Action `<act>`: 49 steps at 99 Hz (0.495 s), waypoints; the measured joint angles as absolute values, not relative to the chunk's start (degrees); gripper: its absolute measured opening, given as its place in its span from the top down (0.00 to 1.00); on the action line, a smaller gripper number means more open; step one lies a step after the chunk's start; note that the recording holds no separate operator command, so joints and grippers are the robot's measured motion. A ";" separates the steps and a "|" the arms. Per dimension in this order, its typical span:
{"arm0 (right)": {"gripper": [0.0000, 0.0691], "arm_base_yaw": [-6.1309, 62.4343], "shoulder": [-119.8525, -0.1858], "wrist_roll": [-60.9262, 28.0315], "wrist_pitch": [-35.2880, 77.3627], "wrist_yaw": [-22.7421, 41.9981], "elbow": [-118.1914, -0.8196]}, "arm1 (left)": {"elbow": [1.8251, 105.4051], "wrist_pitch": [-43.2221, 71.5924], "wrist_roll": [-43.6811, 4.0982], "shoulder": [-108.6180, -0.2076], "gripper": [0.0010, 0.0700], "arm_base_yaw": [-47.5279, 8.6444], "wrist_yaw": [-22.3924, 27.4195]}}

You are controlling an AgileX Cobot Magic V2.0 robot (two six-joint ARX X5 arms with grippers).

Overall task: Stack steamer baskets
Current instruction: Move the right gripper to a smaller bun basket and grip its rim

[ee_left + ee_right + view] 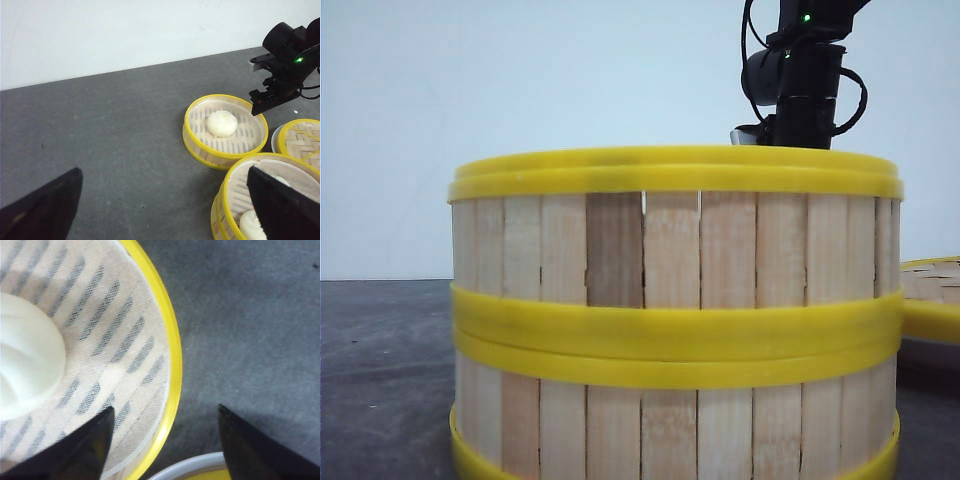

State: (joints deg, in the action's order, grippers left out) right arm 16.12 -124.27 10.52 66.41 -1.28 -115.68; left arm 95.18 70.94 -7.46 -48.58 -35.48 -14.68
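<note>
Two stacked steamer baskets point(675, 320) fill the front view nearest the camera, with a third basket point(225, 131) seen behind them at about 3 o'clock. Spread jaws are shown on the right gripper point(165, 440), straddling a single basket's yellow rim. Spread jaws are likewise recorded on the left gripper point(165, 200), held over bare grey table point(110, 130), nothing gripped.

Open claw point(162, 440) straddles steamer basket point(172, 365) rim; bun point(25, 370) inside.

The black right arm point(807, 85) carries looping black cables and a small green light.
</note>
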 joint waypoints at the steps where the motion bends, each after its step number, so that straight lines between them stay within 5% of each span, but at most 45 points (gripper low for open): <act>1: 0.44 16.12 -124.40 10.55 66.39 -1.28 -115.68 | 95.18 71.02 -7.46 -48.58 0.10 -35.48 -14.68; 24: 0.47 16.12 -128.60 10.81 67.13 -1.26 -115.68 | 95.18 71.79 -7.46 -48.58 0.10 -35.48 -14.68; 49: 0.68 16.49 -128.84 11.03 65.45 -1.30 -115.68 | 95.18 72.79 -7.46 -48.58 0.10 -35.48 -14.68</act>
State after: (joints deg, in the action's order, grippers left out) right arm 16.49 -128.84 11.03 65.45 -1.30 -115.68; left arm 95.18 72.79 -7.46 -48.58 -35.48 -14.68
